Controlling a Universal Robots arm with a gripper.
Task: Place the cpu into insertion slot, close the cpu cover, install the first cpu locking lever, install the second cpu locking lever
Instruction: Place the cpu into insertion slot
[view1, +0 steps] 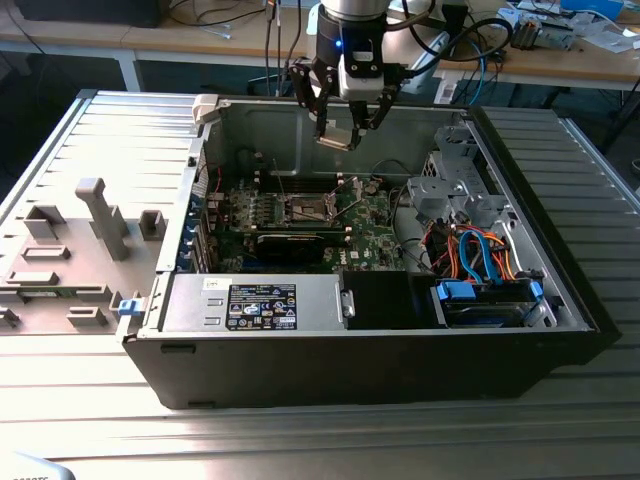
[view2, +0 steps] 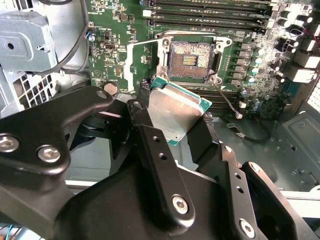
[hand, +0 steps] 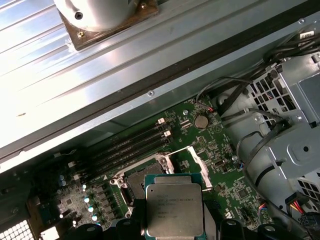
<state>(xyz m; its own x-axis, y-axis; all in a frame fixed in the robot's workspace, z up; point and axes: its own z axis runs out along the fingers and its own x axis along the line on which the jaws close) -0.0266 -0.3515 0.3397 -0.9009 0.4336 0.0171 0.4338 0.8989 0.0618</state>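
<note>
The hand (view1: 343, 126), pinching the cpu (view2: 175, 112), hung well above the insertion slot (view2: 191, 61) (empty), slightly to the exterior view's right.

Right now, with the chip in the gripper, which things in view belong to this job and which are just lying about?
Job: gripper, shut on the cpu; empty insertion slot; cpu cover, flipped open beside it.
Lying about: memory slots; coin battery; blue cables; grey fixture blocks on the exterior view's left.
</note>
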